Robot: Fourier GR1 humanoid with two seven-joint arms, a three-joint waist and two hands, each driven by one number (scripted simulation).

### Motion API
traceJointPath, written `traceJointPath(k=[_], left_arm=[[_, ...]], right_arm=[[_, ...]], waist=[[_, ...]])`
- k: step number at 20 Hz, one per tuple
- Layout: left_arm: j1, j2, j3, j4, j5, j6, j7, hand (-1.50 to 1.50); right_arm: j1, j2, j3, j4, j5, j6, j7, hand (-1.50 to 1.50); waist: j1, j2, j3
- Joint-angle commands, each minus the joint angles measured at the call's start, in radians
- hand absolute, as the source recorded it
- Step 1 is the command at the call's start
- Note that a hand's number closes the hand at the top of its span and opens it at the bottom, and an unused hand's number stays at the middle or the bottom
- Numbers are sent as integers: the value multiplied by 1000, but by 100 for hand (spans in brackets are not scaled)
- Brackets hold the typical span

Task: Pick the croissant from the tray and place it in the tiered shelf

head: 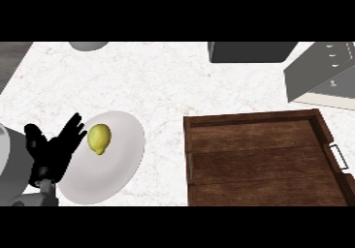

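Left hand [55, 145] open; one lemon [99, 139], one plate [116, 169].

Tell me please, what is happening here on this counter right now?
Not much handling at this moment. The robot's left hand is open with fingers up at the left edge, over the rim of a white plate that holds a lemon. It holds nothing. The right hand is out of view. The wooden tray on the right shows no croissant inside. The grey tiered shelf stands at the upper right, and I cannot see anything placed in it.
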Motion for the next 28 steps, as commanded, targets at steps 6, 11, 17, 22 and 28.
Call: traceJointPath(k=[6, 11, 17, 22, 28], left_arm=[[-22, -1, 31, 86, 13, -27, -14, 0], [21, -24, 4, 30, -8, -17, -11, 0], [7, -26, -14, 18, -18, -29, 16, 0], [-18, -23, 1, 42, -24, -27, 0, 0], [-60, -38, -10, 61, -46, -7, 34, 0]], right_arm=[[-261, -241, -73, 335, -107, 20, 95, 150], [-366, -357, -22, 550, -64, 31, 15, 150], [-471, -421, 116, 833, 12, 57, -192, 150], [-594, -417, 260, 962, 93, 30, -284, 150], [-672, -392, 320, 1157, 212, -45, -456, 150]], waist=[[19, 11, -5], [22, 10, -4], [37, 15, -4], [41, 16, -4], [36, 17, -4]])
